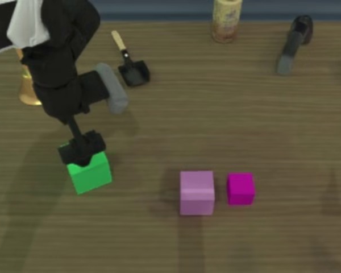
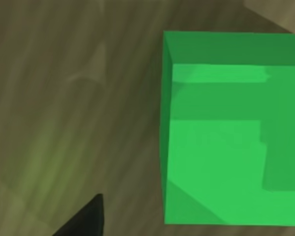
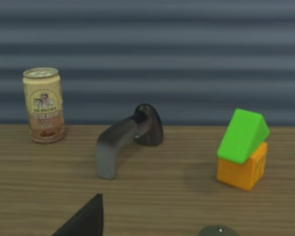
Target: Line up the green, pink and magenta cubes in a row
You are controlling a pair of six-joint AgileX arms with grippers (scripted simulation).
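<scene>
The green cube [image 1: 91, 172] rests on the table at the left, and it fills much of the left wrist view [image 2: 226, 147]. My left gripper [image 1: 82, 149] hovers over the cube's far edge, open. Its one visible fingertip [image 2: 88, 221] stands apart from the cube's side and nothing is held. The pink cube [image 1: 196, 192] and the smaller magenta cube [image 1: 240, 188] sit side by side right of centre with a narrow gap between them. My right gripper [image 3: 137, 228] is outside the top view, parked and open, showing one fingertip [image 3: 91, 219] over bare wood.
Along the table's back stand a drink can [image 1: 226, 20], a grey-handled scanner [image 1: 292, 42] and a small black shovel [image 1: 131, 62]. A brass bell [image 1: 28, 91] sits behind my left arm. The right wrist view shows a green-roofed orange block [image 3: 241, 147].
</scene>
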